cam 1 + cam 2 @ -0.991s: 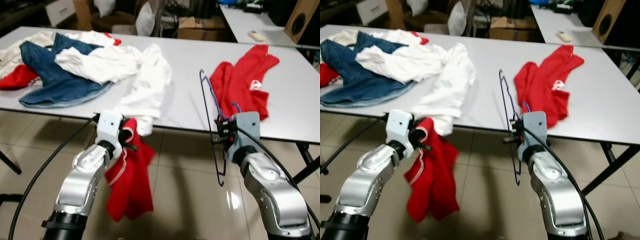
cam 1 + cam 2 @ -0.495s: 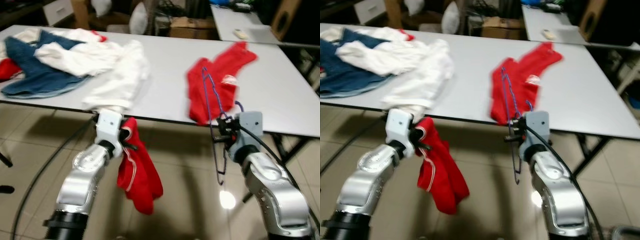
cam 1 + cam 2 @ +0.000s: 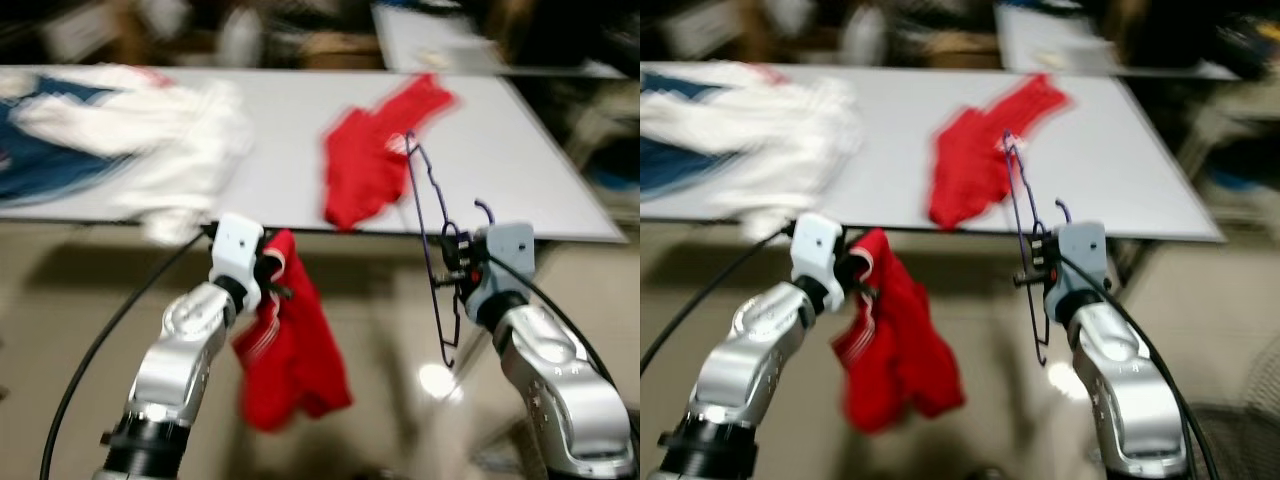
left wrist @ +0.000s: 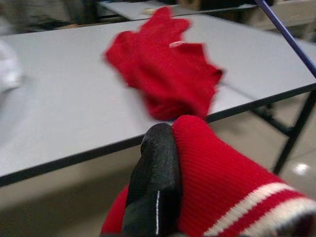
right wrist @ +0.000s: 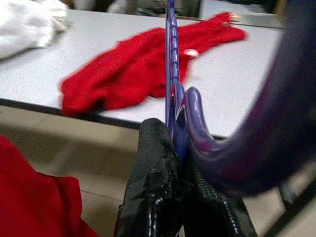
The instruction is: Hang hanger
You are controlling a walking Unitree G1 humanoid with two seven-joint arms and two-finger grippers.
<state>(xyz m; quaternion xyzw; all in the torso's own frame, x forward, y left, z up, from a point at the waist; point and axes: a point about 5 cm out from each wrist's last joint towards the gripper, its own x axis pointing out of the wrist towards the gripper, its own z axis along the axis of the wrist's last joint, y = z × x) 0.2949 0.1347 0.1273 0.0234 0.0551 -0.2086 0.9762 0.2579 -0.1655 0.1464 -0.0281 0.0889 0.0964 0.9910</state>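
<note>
While both arms are loaded and the head views are blurred as if the robot is turning, the step in hand looks like carrying, so the job is to keep both grips firm. The right gripper (image 3: 452,262), right of centre in the left eye view, has its fingers (image 5: 155,197) clenched on the purple wire hanger (image 3: 432,250) near the neck; the frame stands nearly upright, its top in front of the tabletop (image 3: 500,160) edge and its lower loop hanging toward the tile floor (image 3: 390,400). The left gripper (image 3: 268,280), left of centre, has its fingers (image 4: 155,182) clamped on the collar of a red garment with white stripes (image 3: 295,355), which dangles free below the tabletop edge. Another red garment (image 3: 375,150) lies flat on the tabletop above centre, with white clothes (image 3: 150,140) at the upper left. I see no rail or hook to hang from, so the place must be found first. A tall thin hanger swings easily and could catch the tabletop edge; keep it upright, clear of the edge and apart from the dangling cloth.
</note>
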